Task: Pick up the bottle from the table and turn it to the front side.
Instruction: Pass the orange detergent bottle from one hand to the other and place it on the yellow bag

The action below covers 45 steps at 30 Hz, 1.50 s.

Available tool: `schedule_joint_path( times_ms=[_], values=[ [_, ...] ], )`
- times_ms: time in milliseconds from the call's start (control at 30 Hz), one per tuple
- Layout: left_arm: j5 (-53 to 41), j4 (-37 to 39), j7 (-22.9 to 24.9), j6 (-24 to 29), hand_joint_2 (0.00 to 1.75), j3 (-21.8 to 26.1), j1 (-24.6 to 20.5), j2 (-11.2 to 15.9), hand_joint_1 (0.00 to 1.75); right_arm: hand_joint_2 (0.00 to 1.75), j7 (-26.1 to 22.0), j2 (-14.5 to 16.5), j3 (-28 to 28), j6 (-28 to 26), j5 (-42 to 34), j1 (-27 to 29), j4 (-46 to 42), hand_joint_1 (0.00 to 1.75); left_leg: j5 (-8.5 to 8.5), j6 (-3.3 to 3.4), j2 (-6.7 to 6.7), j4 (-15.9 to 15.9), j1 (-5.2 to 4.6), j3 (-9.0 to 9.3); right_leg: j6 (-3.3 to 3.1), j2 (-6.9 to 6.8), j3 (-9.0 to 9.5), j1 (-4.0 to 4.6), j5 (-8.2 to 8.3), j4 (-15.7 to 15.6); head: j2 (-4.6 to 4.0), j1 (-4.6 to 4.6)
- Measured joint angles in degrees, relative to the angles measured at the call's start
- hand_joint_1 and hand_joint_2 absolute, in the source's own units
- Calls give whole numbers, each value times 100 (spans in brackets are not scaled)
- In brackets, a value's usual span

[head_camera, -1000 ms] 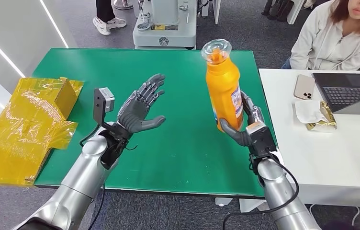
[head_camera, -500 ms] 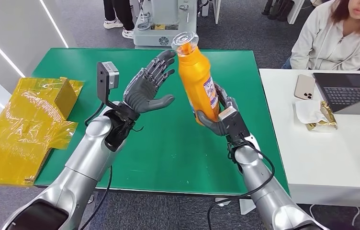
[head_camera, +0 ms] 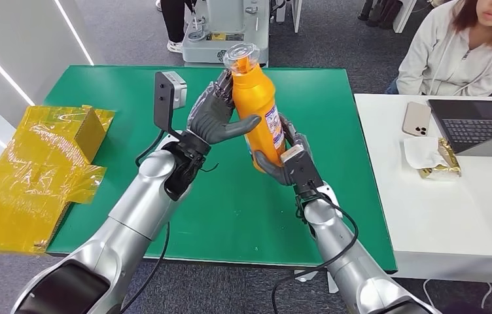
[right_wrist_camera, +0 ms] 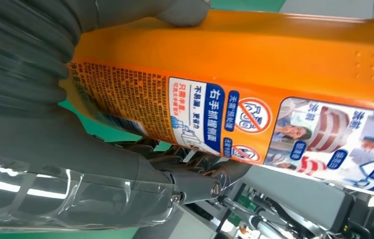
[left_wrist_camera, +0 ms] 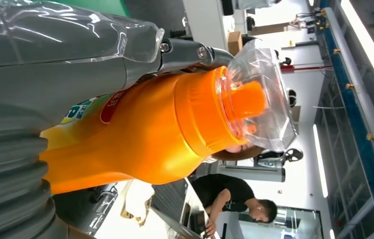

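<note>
While the orange bottle (head_camera: 258, 104) stands nearly upright in the air above the middle of the green desk (head_camera: 99, 91), my right hand (head_camera: 287, 160) grips its lower body and my left hand (head_camera: 216, 112) is held open around its upper part, thumb across the front. Yellow wrapped packaging (head_camera: 34, 173) overhangs the desk's left edge.

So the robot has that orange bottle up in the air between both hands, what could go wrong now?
The right robot hand grips only the lower end of the bottle, which stands tall and tilted, so it might slip or tip during the turn. The left robot hand is open around the upper body near the clear cap; a push there could knock it loose onto the green table.
</note>
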Motion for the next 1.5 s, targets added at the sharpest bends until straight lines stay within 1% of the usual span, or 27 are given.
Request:
schedule_joint_path(
  times_ms=[333,500,700,767,833,900,1133,1500],
  values=[
    [-103,284,-50,17,175,-33,-70,-106,0,175,16,36,-5,52,91,9,111,175,0,0,1,0,0,1,0,1,0,0,0,0,0,0],
    [-498,409,-150,215,175,-103,-75,-137,0,175,13,36,-6,72,200,10,184,175,0,0,1,0,0,0,0,1,0,0,0,0,0,1],
    [-715,583,-175,225,175,-179,-86,-132,0,175,16,36,-6,87,236,10,239,175,0,0,1,0,0,-1,0,0,0,0,0,0,0,0],
    [-770,647,-152,239,175,-215,-96,-126,24,175,20,36,-6,98,236,10,257,175,0,0,1,0,0,0,0,0,0,0,0,0,0,0],
    [-832,717,-114,278,175,-232,-100,-124,111,175,27,36,-6,101,231,9,280,175,0,0,1,0,0,0,0,0,0,0,0,0,0,-1],
    [-903,779,-82,328,175,-237,-99,-126,175,175,34,36,-6,99,222,7,310,175,0,0,0,0,0,0,0,0,0,0,0,0,0,-1],
    [-1001,894,-29,391,175,-252,-102,-138,175,175,37,37,-6,98,212,5,408,175,0,0,0,0,0,-1,0,0,0,0,0,0,0,1],
    [-682,949,209,112,175,-248,-100,-139,175,175,-24,52,1,47,216,15,584,175,0,0,0,0,0,0,0,0,0,0,0,0,0,0]
  ],
)
